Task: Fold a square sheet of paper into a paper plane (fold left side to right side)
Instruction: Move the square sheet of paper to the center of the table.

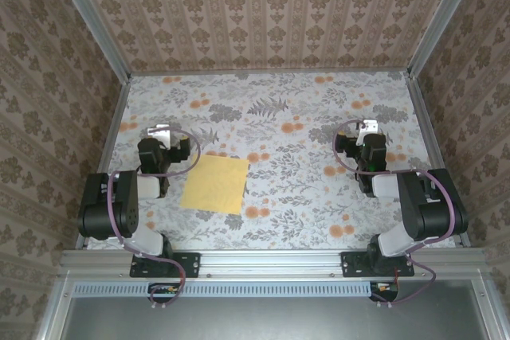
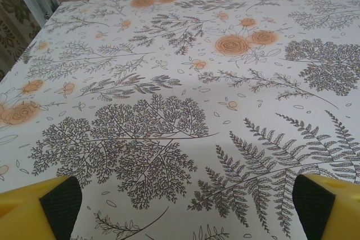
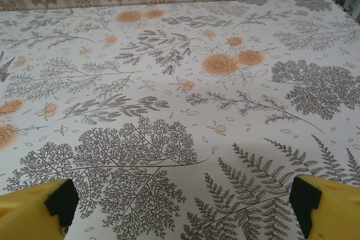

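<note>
**A:** Where is the square sheet of paper (image 1: 214, 184)?

**B:** Flat on the flowered tablecloth (image 1: 303, 109), in the near half and left of the middle. It is pale yellow with no fold that the top view shows. It is turned a little, so its edges run askew to the table's edge.

**A:** Is either arm on it?

**B:** No. The left arm (image 1: 119, 205) sits just left of it. The left gripper (image 1: 162, 130) is beyond its far-left corner, close but apart.

**A:** That gripper's state?

**B:** Released, jaws spread wide, grasping nothing. In its wrist view the yellow fingers (image 2: 25, 217) with dark pads (image 2: 63, 205) stand at the two bottom corners. Bare cloth printed with ferns and orange roses lies between them.

**A:** And the right side?

**B:** The right gripper (image 1: 367, 127) is over the right part of the table, well apart from the sheet, pointing toward the far wall (image 1: 263, 13). It is spread wide and empty too. Its fingers (image 3: 22, 214) frame bare cloth the same way.

**A:** Surroundings?

**B:** Brown patterned wallpaper on three sides. A metal rail (image 1: 271, 262) runs along the near edge, where both arm bases are bolted.
</note>
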### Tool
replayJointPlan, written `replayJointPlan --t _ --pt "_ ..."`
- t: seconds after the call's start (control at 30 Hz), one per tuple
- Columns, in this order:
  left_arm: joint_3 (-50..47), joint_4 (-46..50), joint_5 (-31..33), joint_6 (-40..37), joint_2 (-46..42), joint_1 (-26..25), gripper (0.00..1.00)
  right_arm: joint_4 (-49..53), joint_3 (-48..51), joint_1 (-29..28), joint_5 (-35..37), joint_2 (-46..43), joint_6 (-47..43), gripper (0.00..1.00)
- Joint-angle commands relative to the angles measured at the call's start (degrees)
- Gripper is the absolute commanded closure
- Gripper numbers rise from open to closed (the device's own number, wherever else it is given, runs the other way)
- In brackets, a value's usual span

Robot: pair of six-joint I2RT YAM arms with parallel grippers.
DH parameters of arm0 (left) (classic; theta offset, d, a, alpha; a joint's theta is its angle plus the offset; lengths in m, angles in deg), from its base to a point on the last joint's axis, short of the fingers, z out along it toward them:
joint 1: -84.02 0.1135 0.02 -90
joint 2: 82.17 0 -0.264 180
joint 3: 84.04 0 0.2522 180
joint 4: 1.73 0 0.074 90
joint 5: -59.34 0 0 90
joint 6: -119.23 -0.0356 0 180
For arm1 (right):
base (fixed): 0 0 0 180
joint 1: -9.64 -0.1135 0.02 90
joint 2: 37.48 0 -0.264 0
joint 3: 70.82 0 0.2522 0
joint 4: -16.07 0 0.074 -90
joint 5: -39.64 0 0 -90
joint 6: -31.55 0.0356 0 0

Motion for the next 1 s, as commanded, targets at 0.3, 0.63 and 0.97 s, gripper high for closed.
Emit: replayJointPlan --t 0.3,0.63,0.97 --pt "10.9 38.43 9.76 8.18 -23.41 -1.65 0.0 30.65 -9.3 0.18 0.39 -19.62 6.92 0.0" --pt "24.52 77.41 8.07 23.4 -24.06 -15.82 0.02 50.75 -18.91 -2.27 -7.43 -25.03 13.5 0.0" --pt "21.53 84.2 1.83 32.83 -17.25 -31.23 0.28 55.29 -19.82 -3.47 -6.7 -25.59 16.48 0.0"
